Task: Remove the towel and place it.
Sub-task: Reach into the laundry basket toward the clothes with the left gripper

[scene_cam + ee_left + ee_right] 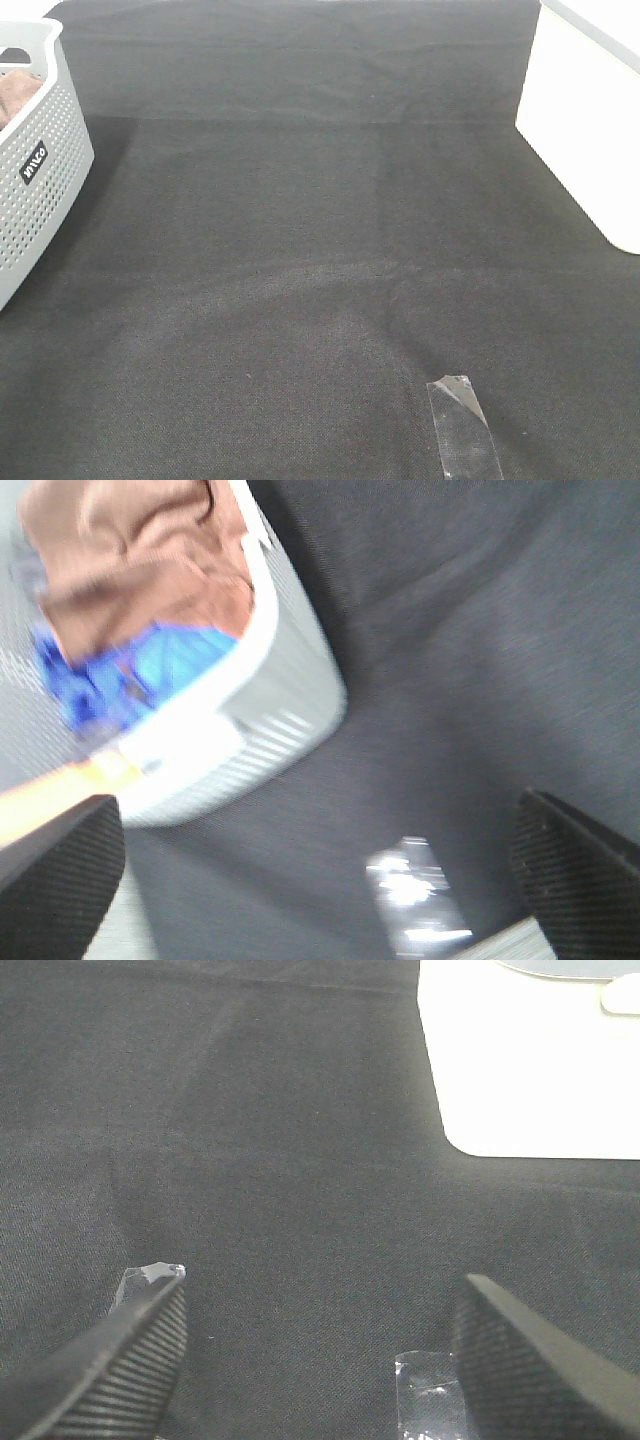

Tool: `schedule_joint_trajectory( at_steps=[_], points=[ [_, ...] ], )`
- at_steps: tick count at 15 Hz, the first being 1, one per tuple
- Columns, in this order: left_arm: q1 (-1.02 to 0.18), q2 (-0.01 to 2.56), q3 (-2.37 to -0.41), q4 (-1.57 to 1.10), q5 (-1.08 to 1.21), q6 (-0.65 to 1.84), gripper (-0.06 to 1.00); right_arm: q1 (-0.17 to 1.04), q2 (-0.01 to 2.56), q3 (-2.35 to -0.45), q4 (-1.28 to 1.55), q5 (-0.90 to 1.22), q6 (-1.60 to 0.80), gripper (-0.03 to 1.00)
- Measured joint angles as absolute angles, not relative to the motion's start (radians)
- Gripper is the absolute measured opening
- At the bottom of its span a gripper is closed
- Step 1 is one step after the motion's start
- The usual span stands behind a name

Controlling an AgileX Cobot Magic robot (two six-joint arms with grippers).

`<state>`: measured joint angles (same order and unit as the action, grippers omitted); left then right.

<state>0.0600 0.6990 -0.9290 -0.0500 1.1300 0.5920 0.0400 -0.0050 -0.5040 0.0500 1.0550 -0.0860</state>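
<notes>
Far left, high view: a grey perforated basket (45,170) sits at the edge of the desk, with a black label on its wall. A sliver of the brown towel (18,95) shows over the rim, inside the basket. This view gives nothing more of the contents.

Left wrist view, blurred: it looks down into the same basket (270,710). The towel (140,550) lies crumpled on top and fills much of the opening. Under it is a blue item (150,670), seen only here; cloth or bag, cannot tell. The left fingers (60,870) are spread wide with nothing between them. They hang over the cloth beside the basket, apart from the towel. A glint of clear tape (410,880) lies on the cloth between them.

Middle: the black tablecloth (300,220) covers the desk, faintly creased. The tape strip (462,425) is stuck down right of centre, near the front edge.

Right wrist view: the right fingers (110,1360) are released and well apart, holding nothing, over bare cloth. The fingers show in the wrist views alone. Here there are two bits of tape, a curled tape corner (150,1278) just beside one finger and a flat tape piece (430,1400) near the other. The high view shows one strip.

Far right: a white object (580,130) with a rounded corner rests on the cloth at the desk's edge. The right wrist view shows its flat top (530,1060); what it is, cannot tell.
</notes>
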Motion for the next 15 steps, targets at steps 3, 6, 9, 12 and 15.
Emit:
schedule_joint_trajectory(
  at_steps=[3,6,9,12,15],
  points=[
    [0.06,1.04,-1.221,0.019,1.139,0.822,0.98,0.04,-0.005,-0.504,0.05,1.055,-0.086,0.68],
    [0.06,1.398,-1.51,0.221,1.206,0.917,0.98,0.04,-0.005,-0.504,0.05,1.055,-0.086,0.68],
    [0.116,1.644,-1.699,0.3,1.208,0.95,0.98,0.04,-0.005,-0.504,0.05,1.055,-0.086,0.68],
    [0.174,1.775,-1.782,0.284,1.208,0.98,0.98,0.04,-0.005,-0.504,0.05,1.055,-0.086,0.68],
    [0.226,1.926,-1.806,0.278,1.208,1.055,0.98,0.04,-0.005,-0.504,0.05,1.055,-0.086,0.68]
  ],
)
